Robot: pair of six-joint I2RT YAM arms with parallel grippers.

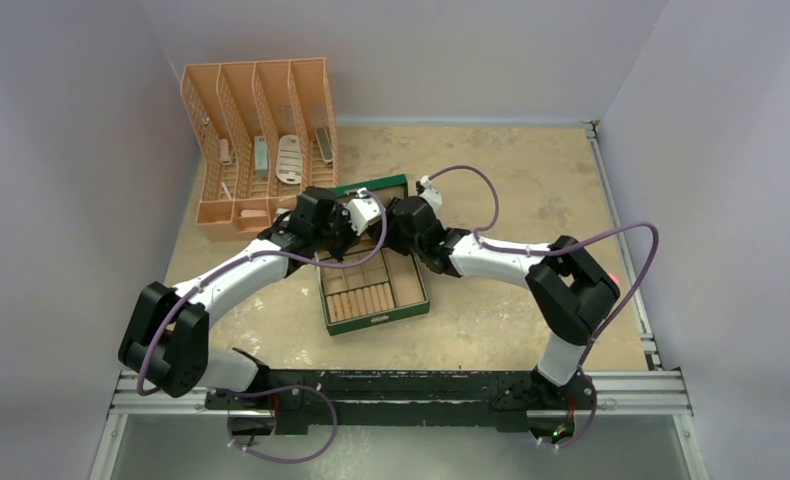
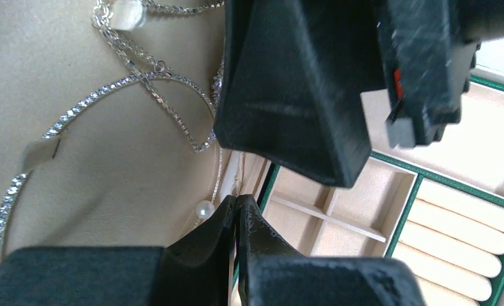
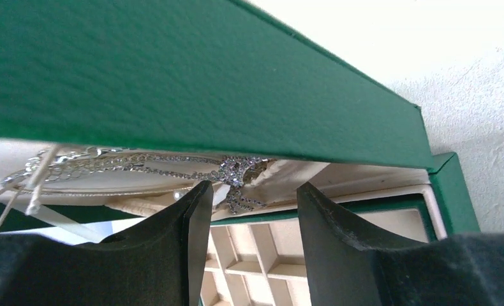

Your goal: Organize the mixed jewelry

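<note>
The green jewelry box (image 1: 423, 300) stands open mid-table, its lid (image 1: 373, 186) raised at the far side. Silvery rhinestone chains (image 2: 134, 86) and a small pearl (image 2: 203, 209) hang against the lid's beige lining (image 2: 77, 172). My left gripper (image 2: 238, 199) is shut, its tips beside the pearl at the lid's hinge edge; I cannot tell whether a thin strand is caught between them. My right gripper (image 3: 254, 188) is open just under the lid's green edge (image 3: 205, 76), its jaws either side of a glittering chain cluster (image 3: 237, 171). From above, both grippers (image 1: 346, 225) (image 1: 399, 222) meet over the box's far half.
The box has small beige compartments (image 3: 249, 255) and ring rolls (image 1: 361, 300) at its front. An orange slotted organiser (image 1: 261, 140) with a few items stands at the back left. Grey walls enclose the table on three sides.
</note>
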